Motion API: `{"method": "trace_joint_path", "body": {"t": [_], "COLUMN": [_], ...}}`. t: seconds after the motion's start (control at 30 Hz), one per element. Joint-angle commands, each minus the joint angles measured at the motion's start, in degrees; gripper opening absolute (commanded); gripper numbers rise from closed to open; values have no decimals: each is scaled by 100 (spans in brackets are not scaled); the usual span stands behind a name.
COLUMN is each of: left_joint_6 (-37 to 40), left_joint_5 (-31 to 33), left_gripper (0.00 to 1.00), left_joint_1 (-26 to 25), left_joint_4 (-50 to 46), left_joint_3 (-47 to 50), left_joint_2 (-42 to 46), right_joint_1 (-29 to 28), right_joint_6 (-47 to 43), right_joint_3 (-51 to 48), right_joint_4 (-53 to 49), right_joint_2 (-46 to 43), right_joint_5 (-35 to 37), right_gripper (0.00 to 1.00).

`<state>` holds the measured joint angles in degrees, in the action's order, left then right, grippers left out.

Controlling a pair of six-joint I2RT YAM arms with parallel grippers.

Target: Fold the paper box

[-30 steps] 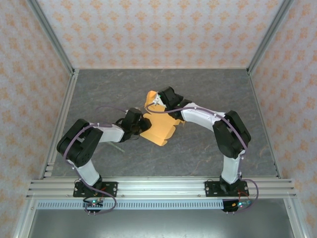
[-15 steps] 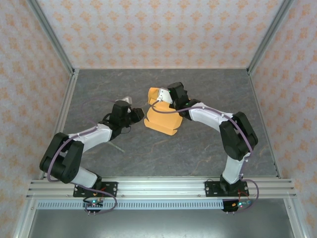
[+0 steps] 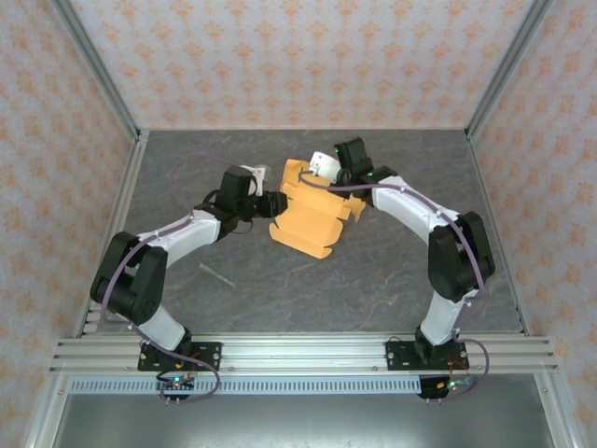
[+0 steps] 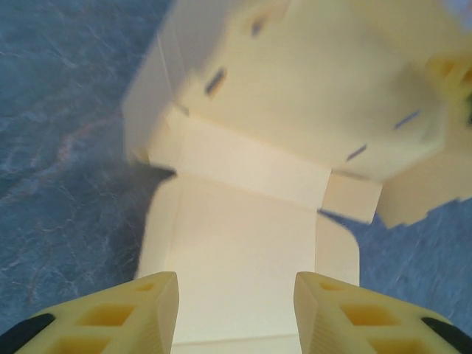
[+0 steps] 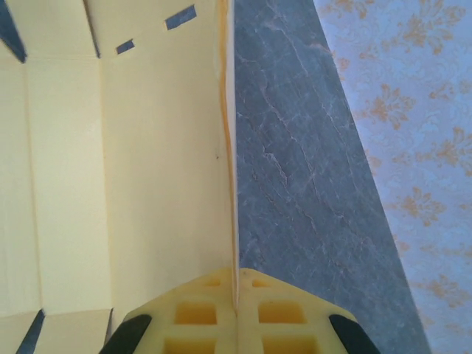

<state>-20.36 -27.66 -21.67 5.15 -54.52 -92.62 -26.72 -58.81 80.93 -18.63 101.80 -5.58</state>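
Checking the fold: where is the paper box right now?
In the top view the paper box sits on the table between the grippers: the right gripper pinches its far edge, the open left gripper is at its left side.

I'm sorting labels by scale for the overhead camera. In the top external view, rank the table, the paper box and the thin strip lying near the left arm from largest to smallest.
1. table, by far
2. paper box
3. thin strip, a faint sliver
All sit near table level, so nearness hardly skews this.
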Motion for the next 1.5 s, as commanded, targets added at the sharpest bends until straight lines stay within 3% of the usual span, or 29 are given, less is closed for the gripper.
{"method": "trace_joint_path", "body": {"t": [0.0, 0.27, 0.63, 1.07, 1.47], "left_joint_6": [928, 1606, 2134, 2228, 1573], "left_joint_5": [-246, -84, 779, 638, -586], "left_gripper": [47, 51, 55, 58, 32], "left_joint_1": [-263, -337, -105, -56, -90], "left_joint_4": [-128, -346, -1017, -1477, -696], "left_joint_3": [-324, -957, -1747, -2259, -2021], "left_joint_2": [-106, -706, -1198, -1824, -1713], "right_joint_1": [199, 506, 533, 530, 533], "right_joint_6": [514, 564, 503, 552, 817], "right_joint_3": [470, 985, 1067, 1048, 1036], "right_joint_4": [-1107, -2029, -2205, -2102, -1916], "right_joint_2": [-109, 35, 18, 50, 76], "right_joint_5": [-882, -1685, -1763, -1792, -1639], "right_gripper": [0, 0, 0, 0, 0]}}
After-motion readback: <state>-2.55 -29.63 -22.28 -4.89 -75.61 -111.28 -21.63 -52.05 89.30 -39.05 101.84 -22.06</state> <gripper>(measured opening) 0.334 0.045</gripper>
